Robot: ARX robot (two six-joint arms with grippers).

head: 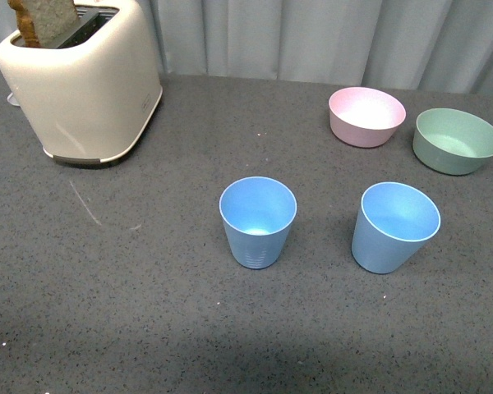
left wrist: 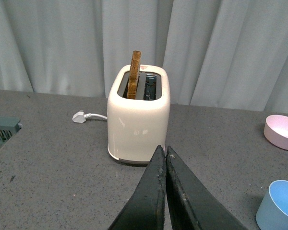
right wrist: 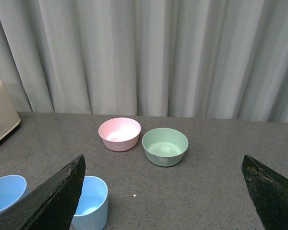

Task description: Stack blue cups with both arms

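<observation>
Two light blue cups stand upright and apart on the dark grey table (head: 148,312): one in the middle (head: 258,221), the other to its right (head: 393,226). Neither arm shows in the front view. My left gripper (left wrist: 164,149) is shut with nothing in it, pointing at the toaster; one blue cup (left wrist: 279,206) sits off to its side. My right gripper (right wrist: 163,165) is open wide, its fingers far apart. A blue cup (right wrist: 90,203) stands by one finger (right wrist: 57,201), and the other cup (right wrist: 6,193) shows at the frame edge.
A cream toaster (head: 82,82) with a slice of toast (head: 43,20) stands at the back left, its plug (left wrist: 79,117) lying behind it. A pink bowl (head: 366,116) and a green bowl (head: 457,140) sit at the back right. Grey curtains hang behind the table.
</observation>
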